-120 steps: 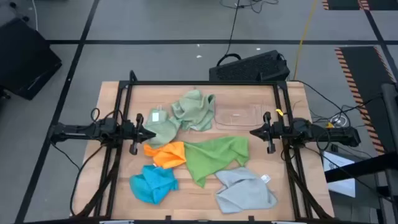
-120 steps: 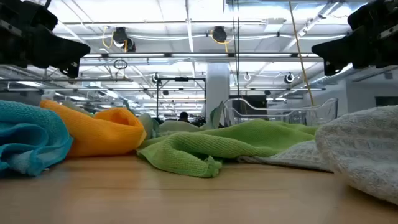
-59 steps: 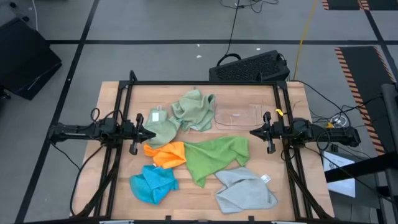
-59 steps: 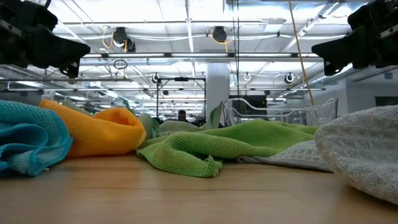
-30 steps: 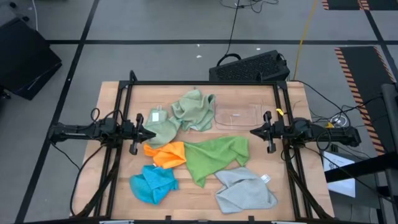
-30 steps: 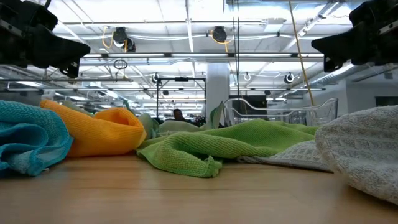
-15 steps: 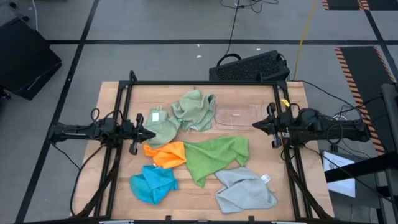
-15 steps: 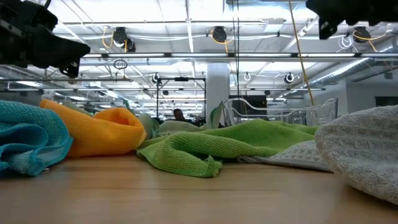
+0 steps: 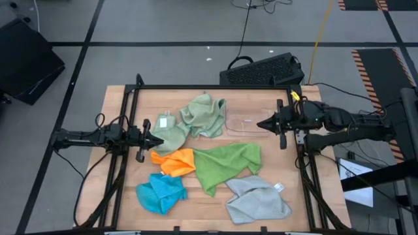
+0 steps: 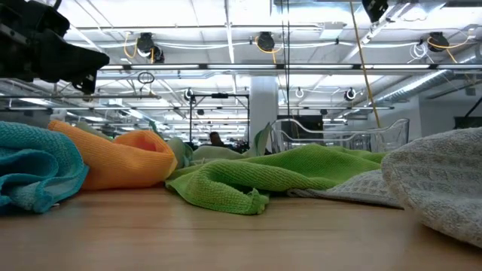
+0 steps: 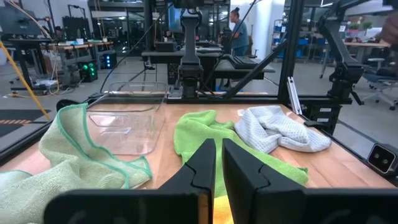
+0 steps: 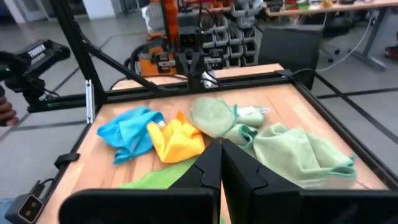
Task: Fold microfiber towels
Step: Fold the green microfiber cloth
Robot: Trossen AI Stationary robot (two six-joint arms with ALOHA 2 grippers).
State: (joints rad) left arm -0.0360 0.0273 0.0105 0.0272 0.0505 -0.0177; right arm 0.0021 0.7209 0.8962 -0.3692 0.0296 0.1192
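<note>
Several microfiber towels lie loose on the wooden table: two pale sage green ones (image 9: 171, 135) (image 9: 204, 115), an orange one (image 9: 175, 161), a bright green one (image 9: 225, 164), a blue one (image 9: 160, 193) and a light grey one (image 9: 257, 200). My left gripper (image 9: 159, 141) (image 11: 219, 163) is shut, level above the left sage towel's edge, and holds nothing. My right gripper (image 9: 261, 124) (image 12: 221, 163) is shut too, raised high at the table's right side over the clear tray's edge. It slants slightly down and holds nothing.
A clear shallow plastic tray (image 9: 250, 121) rests at the far right, beside the sage towels. A black metal frame (image 9: 209, 87) runs round the table. A black case (image 9: 262, 68) sits on the floor behind the far edge. Bare wood (image 9: 202, 212) shows along the near edge.
My right gripper has risen well above the table, leaving the low view at the top. It has also come a little toward the table's middle and tipped slightly down, and it stays shut. The towels have not moved.
</note>
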